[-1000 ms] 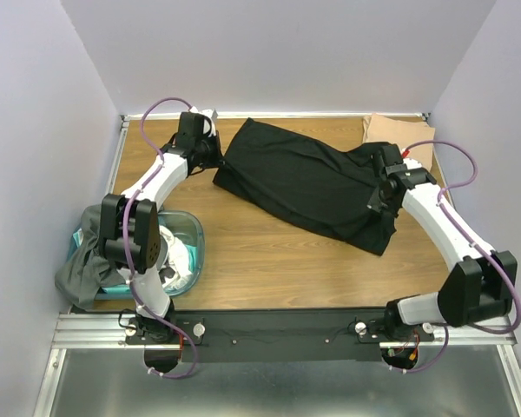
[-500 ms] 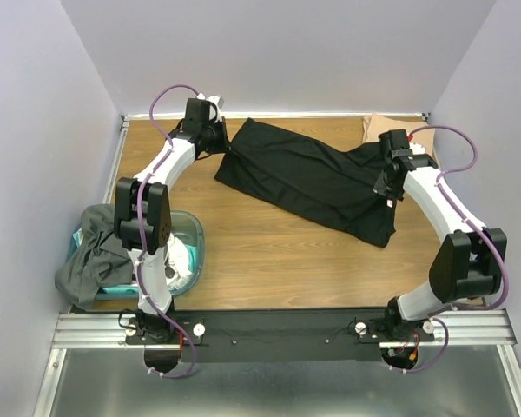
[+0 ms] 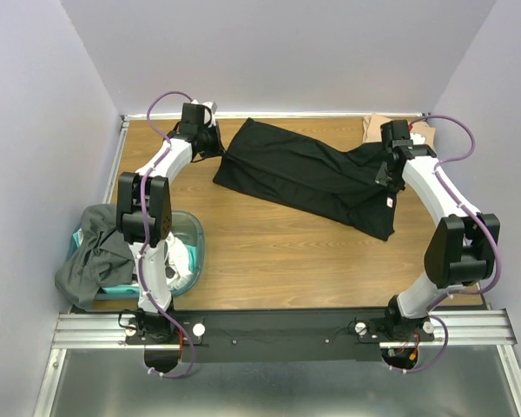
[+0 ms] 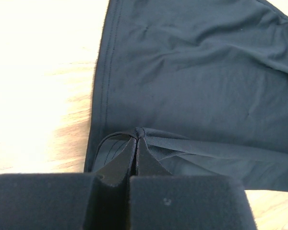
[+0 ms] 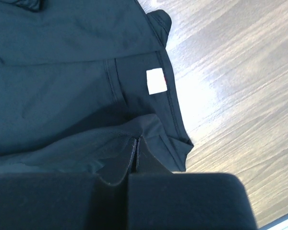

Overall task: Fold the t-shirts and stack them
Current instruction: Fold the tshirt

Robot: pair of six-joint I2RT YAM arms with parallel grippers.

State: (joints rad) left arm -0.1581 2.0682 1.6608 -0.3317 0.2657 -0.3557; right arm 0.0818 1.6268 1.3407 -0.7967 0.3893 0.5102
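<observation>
We find the spread t-shirt point(image 3: 308, 178) lying across the far middle of the counter point(image 3: 269, 252). The left fingers point(image 4: 117, 162) pinch its left end and the right fingers point(image 5: 151, 163) its right end. Behind that right end sits a folded t-shirt point(image 3: 375, 129). At near left stands the tub point(image 3: 194, 233), with a draped t-shirt point(image 3: 91, 256) over its left rim.

A teal see-through tub point(image 3: 198, 240) sits near-left on the wooden table point(image 3: 278, 254).
</observation>
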